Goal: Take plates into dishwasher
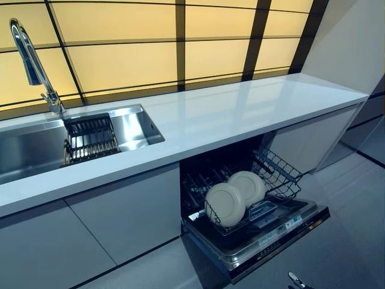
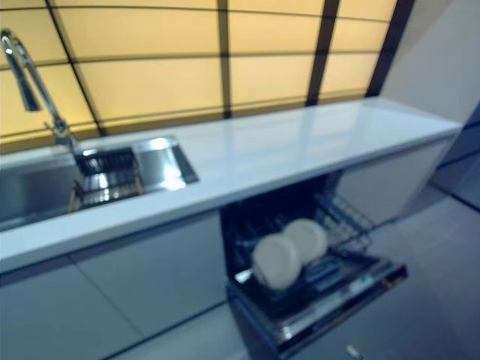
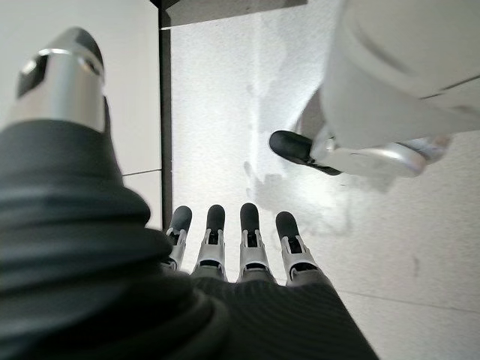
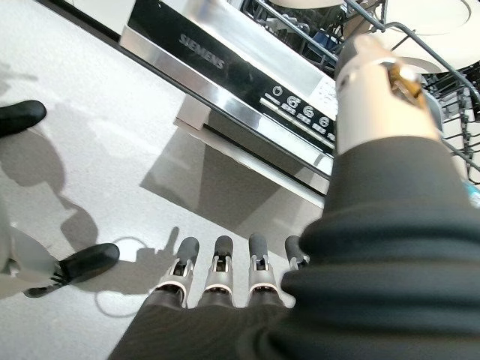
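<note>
Plates (image 1: 225, 203) (image 1: 248, 185), two pale round ones, stand on edge side by side and touching in the wire rack (image 1: 278, 174) pulled out over the open door of the dishwasher (image 1: 264, 232), below the white worktop (image 1: 240, 111). Neither hand has hold of them. Only the head views show the whole kitchen run: the steel sink (image 1: 135, 129) set in the worktop, a dark wire basket (image 1: 90, 138) inside it, and the tall faucet (image 1: 30, 60) behind. Of the hands, these views catch no more than a dark tip at the bottom edge, too small to read. The left wrist view shows the left hand (image 3: 232, 244) over pale floor (image 3: 225, 112), fingers (image 3: 250, 229) straight and spread in a row, thumb apart, holding nothing; no plate or dishwasher lies past these fingers. The right wrist view shows the right hand (image 4: 225, 270) likewise relaxed and empty, fingers (image 4: 223, 266) straight; beyond their tips lies bare floor, then the door's steel control strip (image 4: 247, 82), and past that the rack with the rim of a plate (image 4: 427, 15) in it, well apart from the fingers.
</note>
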